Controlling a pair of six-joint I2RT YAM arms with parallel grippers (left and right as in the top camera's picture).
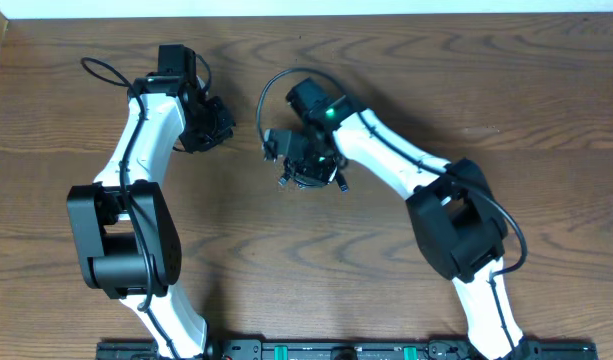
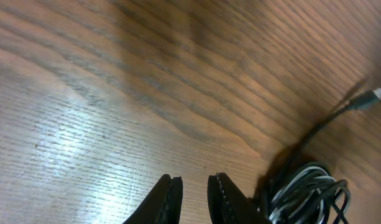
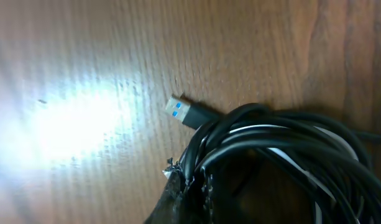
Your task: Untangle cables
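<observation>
Cables (image 1: 308,178) are bunched in one messy coil near the middle of the wood desk (image 1: 506,90), right under the wrist of the right arm (image 1: 386,150) when you look from overhead. Right jaws are pressed together at the near edge of that coil and look to be nipping a black strand. The wrist cam shows the cords running straight into the tips. Mostly black cords in there, with a white one (image 3: 283,151) threading through the loops. One plug (image 3: 181,111), silver shell with a blue insert, pokes out of the coil and lies flat on the wood. Left jaws are a bit apart, narrow gap, nothing between them, hanging over bare desk. On the left wrist cam the bundle sits in the lower right corner, close to the nearer finger (image 2: 227,199), can't tell if it's touching. A single black cord runs out of it up to another silver plug (image 2: 376,94) lying on its own. Overhead, the left arm (image 1: 136,170) is off to the side of the coil, with bare wood between them.
</observation>
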